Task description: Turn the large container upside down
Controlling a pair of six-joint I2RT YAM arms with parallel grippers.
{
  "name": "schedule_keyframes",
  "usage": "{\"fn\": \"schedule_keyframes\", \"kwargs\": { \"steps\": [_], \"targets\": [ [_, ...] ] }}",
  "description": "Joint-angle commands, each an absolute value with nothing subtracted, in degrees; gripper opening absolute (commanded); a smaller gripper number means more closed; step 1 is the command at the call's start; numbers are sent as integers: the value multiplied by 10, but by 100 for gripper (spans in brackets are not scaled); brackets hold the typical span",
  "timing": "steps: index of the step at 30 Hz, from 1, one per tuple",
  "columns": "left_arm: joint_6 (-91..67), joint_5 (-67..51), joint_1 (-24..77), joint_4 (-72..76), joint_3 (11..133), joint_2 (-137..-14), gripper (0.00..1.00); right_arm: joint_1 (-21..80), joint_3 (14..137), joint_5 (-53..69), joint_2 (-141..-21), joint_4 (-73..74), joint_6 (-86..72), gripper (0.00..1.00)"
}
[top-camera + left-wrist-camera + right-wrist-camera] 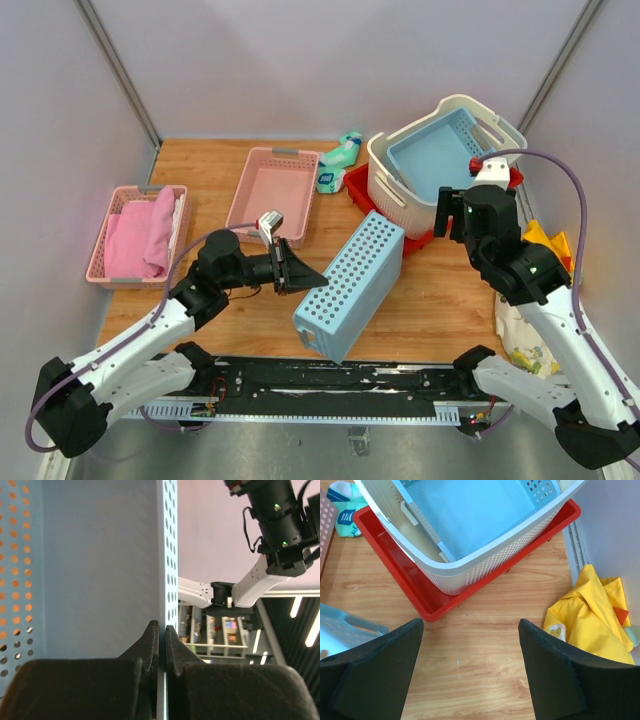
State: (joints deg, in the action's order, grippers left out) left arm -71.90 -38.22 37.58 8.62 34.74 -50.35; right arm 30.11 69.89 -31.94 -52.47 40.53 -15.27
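From above, the left gripper (pixel 290 268) is clamped on one wall of a blue basket (pixel 350 285). The basket is tipped onto its long side and leans over the table (pixel 200 160), probably to turn it upside down. A cream basket stands upright at the back right on a red tray (pixel 358 183), with a second blue tub (pixel 440 160) nested inside it. The large container, the blue basket, is partway turned. The right gripper (pixel 447 213) hangs just beside the cream basket's near wall, with nothing in it.

In the left wrist view, the fingers (pixel 150 640) are pressed shut on the thin perforated wall of the blue basket (pixel 167 580). A pinch on the edge is enough to tip something this light.

In the right wrist view, the right gripper (pixel 470 625) has its fingers spread wide over bare table (pixel 485 680). It faces the cream basket (pixel 470 575) and the red tray (pixel 420 595), apparently idle. The inner tub is not part of the flip. A yellow cloth (pixel 590 610) lies to the right, clear of the gripper.
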Motion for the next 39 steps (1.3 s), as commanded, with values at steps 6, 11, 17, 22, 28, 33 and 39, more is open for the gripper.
{"fn": "schedule_keyframes", "kwargs": {
  "steps": [6,11,17,22,28,33,39],
  "targets": [
    [-867,-364,343,225,215,-494,0,296,703,-300,-507,393,-165,79],
    [-824,-345,276,109,192,-461,0,295,697,-294,-504,394,-164,79],
    [-703,-298,215,-57,215,-462,37,296,687,-293,-503,392,-161,80],
    [-609,-244,214,-165,271,-474,72,296,683,-293,-504,391,-157,81],
    [-515,-144,215,-291,345,-479,93,296,671,-285,-505,379,-157,81],
    [-424,-48,215,-370,447,-498,99,296,667,-280,-509,375,-156,81],
    [-336,75,215,-403,576,-571,99,296,664,-267,-518,370,-156,82]
  ]
}}
